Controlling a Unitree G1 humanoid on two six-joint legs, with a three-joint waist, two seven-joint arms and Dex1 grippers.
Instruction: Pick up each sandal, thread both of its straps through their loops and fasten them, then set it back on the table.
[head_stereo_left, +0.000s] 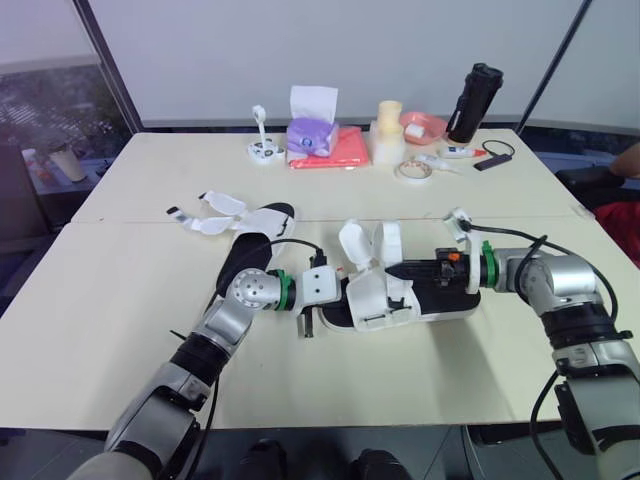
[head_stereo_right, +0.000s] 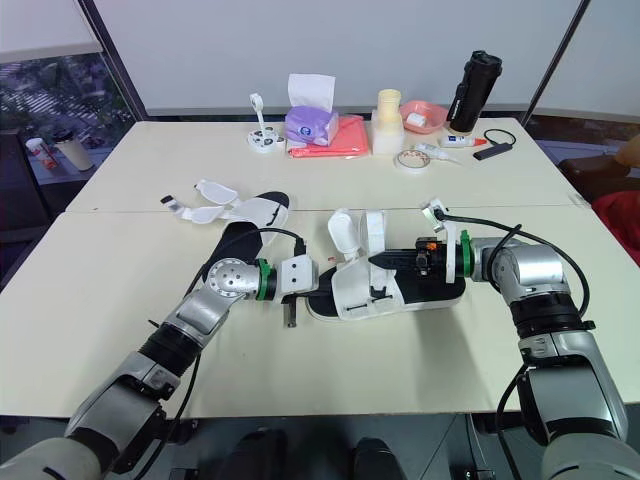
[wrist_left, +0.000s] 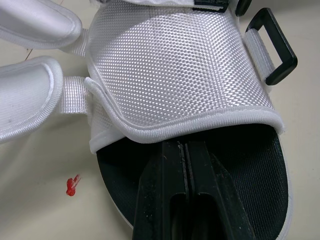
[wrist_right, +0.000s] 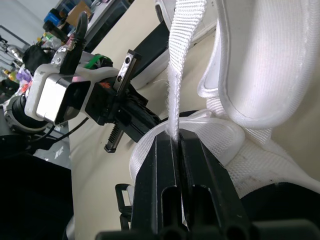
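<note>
A white-strapped sandal with a black sole (head_stereo_left: 420, 298) lies at the table's middle, its two padded flaps (head_stereo_left: 370, 242) standing up. My right gripper (head_stereo_left: 392, 269) reaches in from the heel side and is shut on a white webbing strap (wrist_right: 182, 65) of this sandal. My left gripper (head_stereo_left: 345, 292) is at the toe end, its fingers (wrist_left: 170, 165) shut together and lying on the black footbed under the white upper. A black loop (wrist_left: 275, 50) sticks out beside the upper. The second sandal (head_stereo_left: 255, 222) lies to the back left, straps spread open.
Along the far edge stand a tissue box (head_stereo_left: 312, 125), a red cloth (head_stereo_left: 345, 150), a white cup (head_stereo_left: 388, 130), a pink bowl (head_stereo_left: 425, 125), a tape roll (head_stereo_left: 411, 171) and a black bottle (head_stereo_left: 473, 103). A person's arm (head_stereo_left: 630, 160) shows at the right edge.
</note>
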